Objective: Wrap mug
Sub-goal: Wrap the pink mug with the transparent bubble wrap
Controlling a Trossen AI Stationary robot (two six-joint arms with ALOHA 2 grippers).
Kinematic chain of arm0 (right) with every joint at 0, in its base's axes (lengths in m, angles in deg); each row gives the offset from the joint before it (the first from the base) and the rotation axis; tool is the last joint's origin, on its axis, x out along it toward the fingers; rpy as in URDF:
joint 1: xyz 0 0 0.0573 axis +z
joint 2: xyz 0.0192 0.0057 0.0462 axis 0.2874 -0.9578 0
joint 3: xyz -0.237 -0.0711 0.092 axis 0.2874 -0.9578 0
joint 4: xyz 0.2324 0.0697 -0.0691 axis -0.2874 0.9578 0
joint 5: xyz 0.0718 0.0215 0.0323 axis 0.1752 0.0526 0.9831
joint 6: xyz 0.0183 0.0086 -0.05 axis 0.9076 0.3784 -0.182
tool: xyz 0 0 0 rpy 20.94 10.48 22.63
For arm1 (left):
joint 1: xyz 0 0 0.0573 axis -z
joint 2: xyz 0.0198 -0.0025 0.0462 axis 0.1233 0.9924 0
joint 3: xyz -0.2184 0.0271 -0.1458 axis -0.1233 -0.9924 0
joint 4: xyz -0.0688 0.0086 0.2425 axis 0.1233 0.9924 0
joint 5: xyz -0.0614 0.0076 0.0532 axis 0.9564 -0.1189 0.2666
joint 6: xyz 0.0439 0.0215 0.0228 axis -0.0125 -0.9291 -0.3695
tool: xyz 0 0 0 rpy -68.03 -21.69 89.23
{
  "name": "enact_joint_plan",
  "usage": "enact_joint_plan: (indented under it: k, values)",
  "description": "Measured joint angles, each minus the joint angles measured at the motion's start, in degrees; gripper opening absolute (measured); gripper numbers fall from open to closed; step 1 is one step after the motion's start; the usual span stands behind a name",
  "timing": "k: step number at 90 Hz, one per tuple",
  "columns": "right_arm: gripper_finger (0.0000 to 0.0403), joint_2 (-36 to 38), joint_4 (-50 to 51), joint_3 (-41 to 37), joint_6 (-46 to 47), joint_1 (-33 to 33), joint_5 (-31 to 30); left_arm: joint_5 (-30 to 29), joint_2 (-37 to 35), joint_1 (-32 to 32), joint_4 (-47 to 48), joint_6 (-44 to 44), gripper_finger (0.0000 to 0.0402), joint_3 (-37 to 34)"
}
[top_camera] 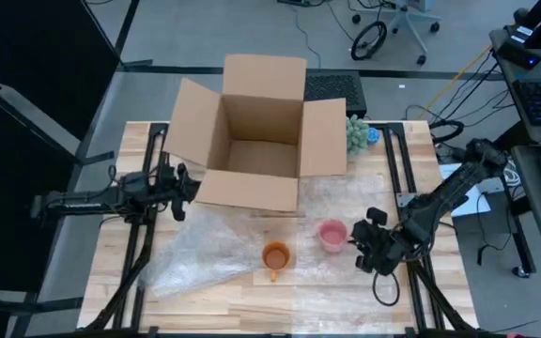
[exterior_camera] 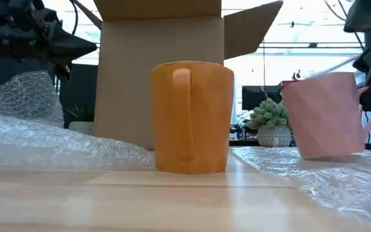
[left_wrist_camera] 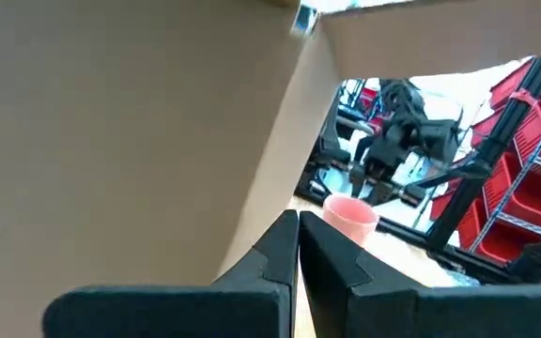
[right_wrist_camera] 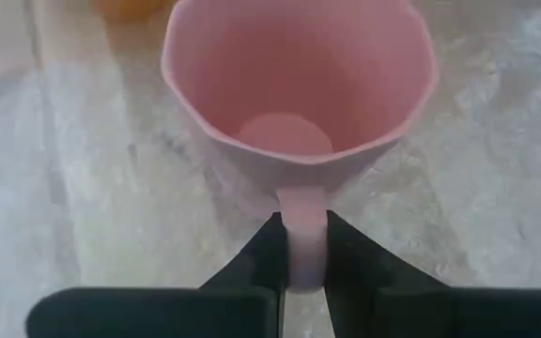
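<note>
- High view showed the pink mug upright on the bubble wrap, at about five o'clock from the open cardboard box.
- The right hand sat at the mug's three o'clock side; in the right wrist view its two fingers were clamped on the mug's handle.
- The orange mug stood just beside the pink one, at its eight o'clock, handle toward the table's near edge.
- The left hand waited at the box's nine o'clock side, near the left flap, its fingers pressed together with nothing between them.
- A small potted plant stood at the box's three o'clock.
- The wooden table carried all of it.
</note>
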Motion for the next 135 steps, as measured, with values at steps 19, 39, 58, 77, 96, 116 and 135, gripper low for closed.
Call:
enact_joint_plan:
  k: [19, 39, 58, 77, 96, 116, 135]
  values:
    - [0.0066, 0.0, 0.0, -0.9, 1.6, 1.3, 1.3, -0.1, 0.0, 0.0, -0.4, -0.5, 0.0000, 0.0]
    - [0.0152, 1.5, 5.3, 1.4, 2.8, 1.3, 9.2, -0.1, 0.0, 0.0, -0.4, -0.4, 0.0000, 0.0]
    - [0.0210, 6.3, 7.4, 9.6, 6.7, 1.7, 15.8, -0.1, 0.0, 0.0, -0.4, -0.3, 0.0000, 0.0]
    - [0.0216, 3.3, -18.2, 11.4, -0.1, 4.9, 12.7, 0.0, 0.0, 0.0, -0.3, 1.0, 0.0000, 0.0]
    - [0.0198, -9.4, -33.8, 14.5, -10.3, 5.0, 13.5, 0.0, 0.0, 0.0, -0.3, 1.2, 0.0000, 0.0]
    - [0.0177, -20.6, -11.6, 31.7, -12.8, 4.8, 14.5, 0.0, 0.0, 0.0, -0.9, 1.1, 0.0000, 0.0]
    - [0.0155, -32.6, 9.7, 49.6, -13.8, 5.8, 13.3, 0.1, 0.0, 0.0, -0.9, 1.7, 0.0000, 0.0]
